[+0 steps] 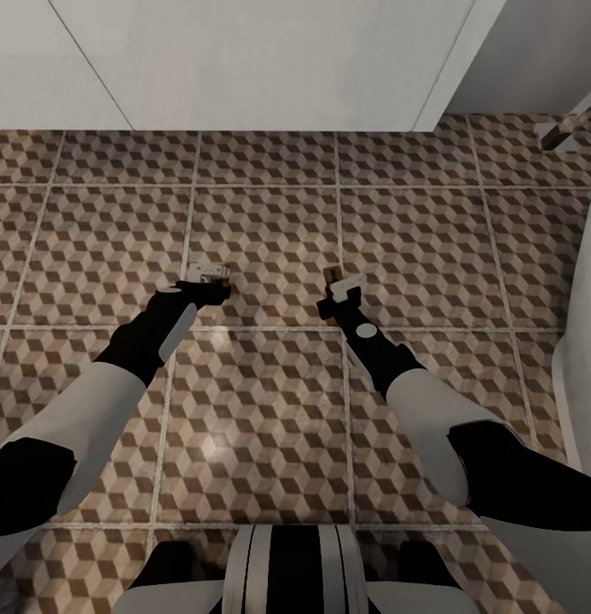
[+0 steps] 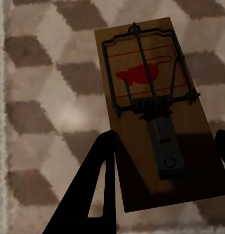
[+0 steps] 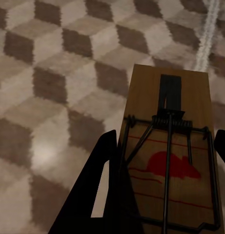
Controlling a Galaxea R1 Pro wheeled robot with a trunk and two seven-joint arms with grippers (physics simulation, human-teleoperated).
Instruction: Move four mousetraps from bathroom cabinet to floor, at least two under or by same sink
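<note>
robot trunk (image 1: 295,567) — nearest, at the lower edge of the head view. bathroom floor (image 1: 269,205) — cube-patterned tiles beneath both arms; white vanity front (image 1: 244,60) beyond. left gripper (image 1: 211,286) — fingers closed on the left mousetrap (image 2: 151,105), board held above the tiles. right gripper (image 1: 342,288) — clamped on the right mousetrap (image 3: 173,161), red mark up, likewise over the floor.

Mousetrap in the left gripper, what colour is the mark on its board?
Red, clearest in the left wrist view.
</note>
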